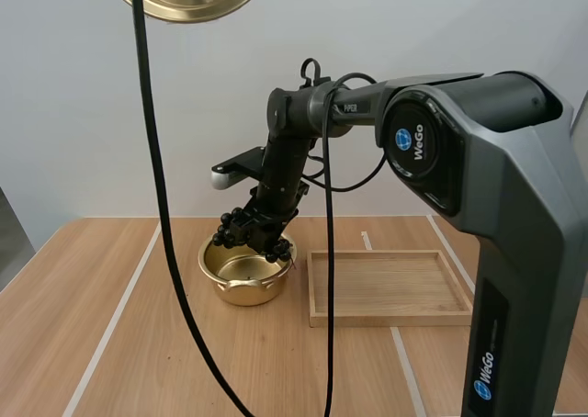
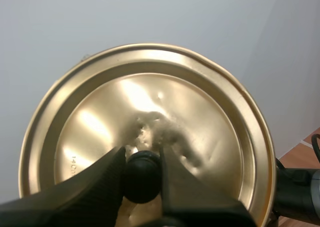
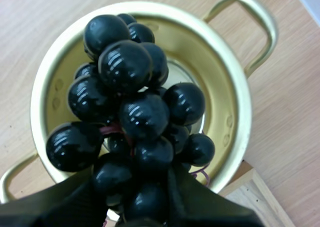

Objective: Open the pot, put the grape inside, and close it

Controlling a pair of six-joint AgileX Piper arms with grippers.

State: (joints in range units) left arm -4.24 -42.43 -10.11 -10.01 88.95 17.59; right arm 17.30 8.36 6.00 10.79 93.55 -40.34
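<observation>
Half done: left hand (image 2: 142, 168) pinches the black knob (image 2: 142, 179) of the round gold metal lid (image 2: 150, 97), aloft; right hand (image 3: 134, 199) pinches the glossy black grape bunch (image 3: 131, 112) over the open gold two-handled pot (image 3: 231, 112). Dropping and closing remain.

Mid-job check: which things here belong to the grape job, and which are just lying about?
In the job:
pot, open
lid, held in the left hand
bunch of grapes, held by the right hand over the pot

Lying about:
wooden tray, beside the pot

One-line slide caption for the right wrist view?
Right gripper holds the grape bunch over the open gold pot.
</observation>
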